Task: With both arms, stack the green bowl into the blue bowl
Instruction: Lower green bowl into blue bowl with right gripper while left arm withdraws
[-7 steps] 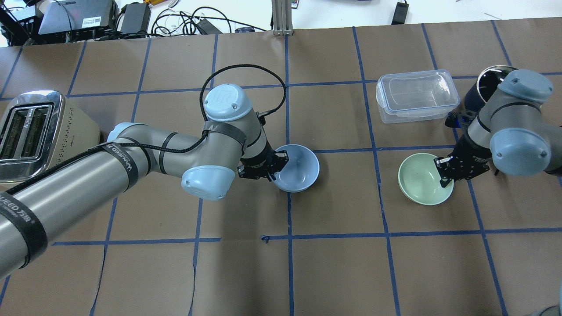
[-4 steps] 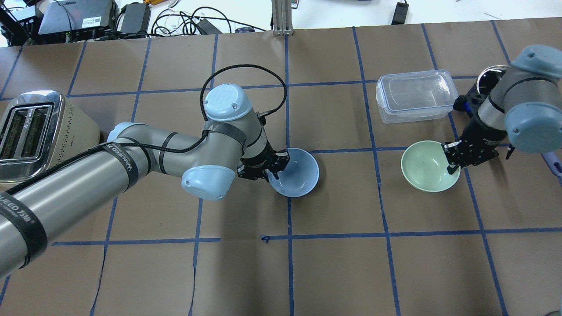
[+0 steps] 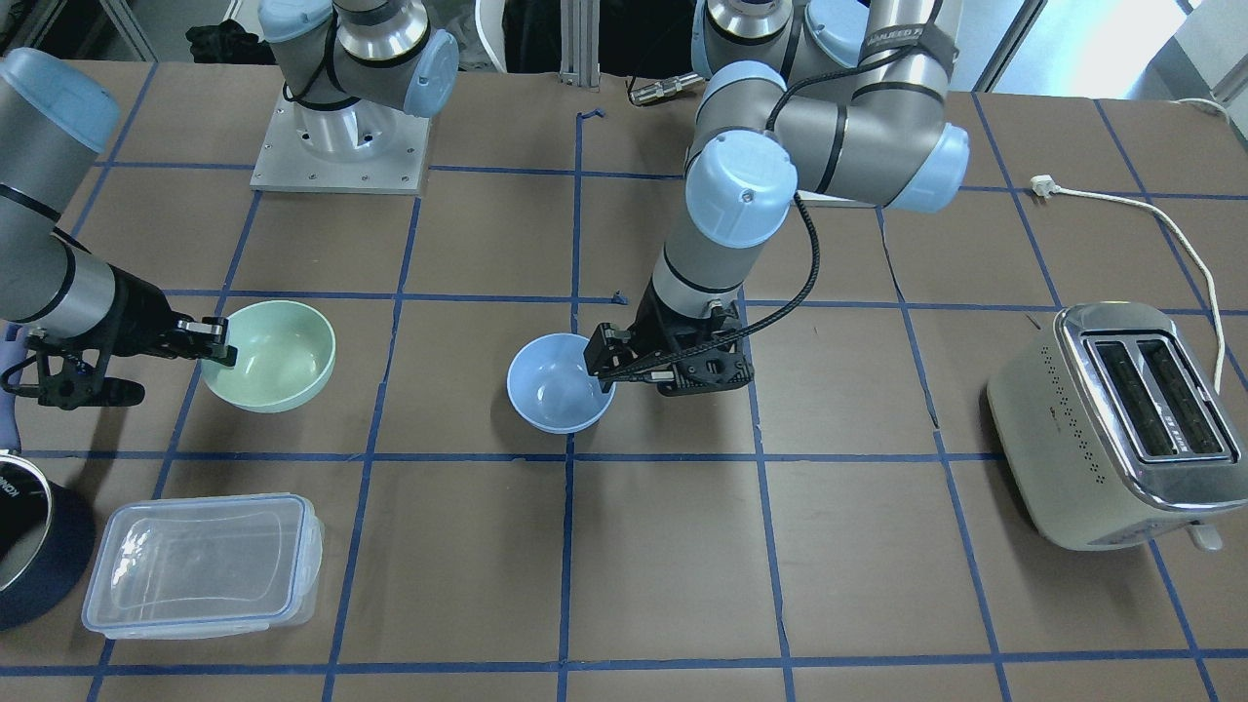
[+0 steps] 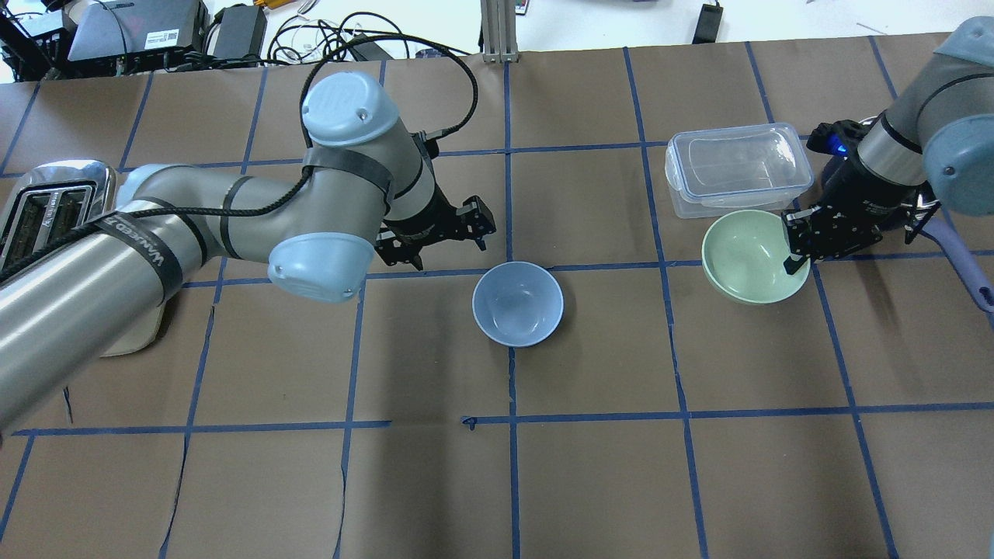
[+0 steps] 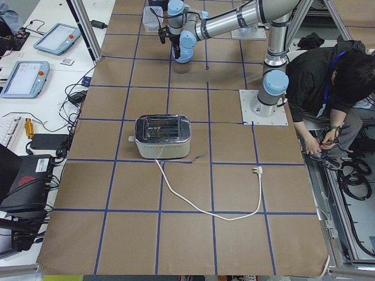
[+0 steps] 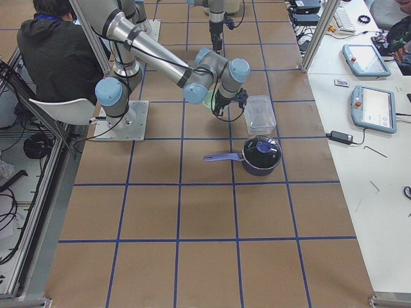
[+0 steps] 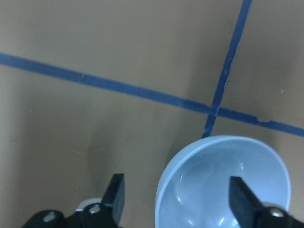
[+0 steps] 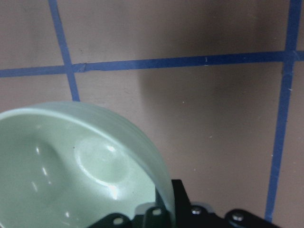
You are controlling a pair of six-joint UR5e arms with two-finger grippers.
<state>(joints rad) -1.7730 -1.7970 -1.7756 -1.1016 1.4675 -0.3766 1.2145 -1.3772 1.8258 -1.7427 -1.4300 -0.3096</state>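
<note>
While the left fingers (image 7: 240, 199) are hanging spread by the blue bowl (image 4: 518, 303), the right fingers (image 4: 792, 252) are pinching the green bowl (image 4: 745, 260) by its rim, apparently mid-carry, next needing centring above the blue one.

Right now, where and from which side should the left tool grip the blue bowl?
Pinch the rim of the blue bowl on the side nearest the left tool, coming down from above, one finger inside, one outside. It sits upright with a thin rim, and its rounded outside probably offers no side grip.

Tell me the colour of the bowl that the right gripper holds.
The green bowl is pale mint green, plain; the overhead exterior view shows it best.
</note>
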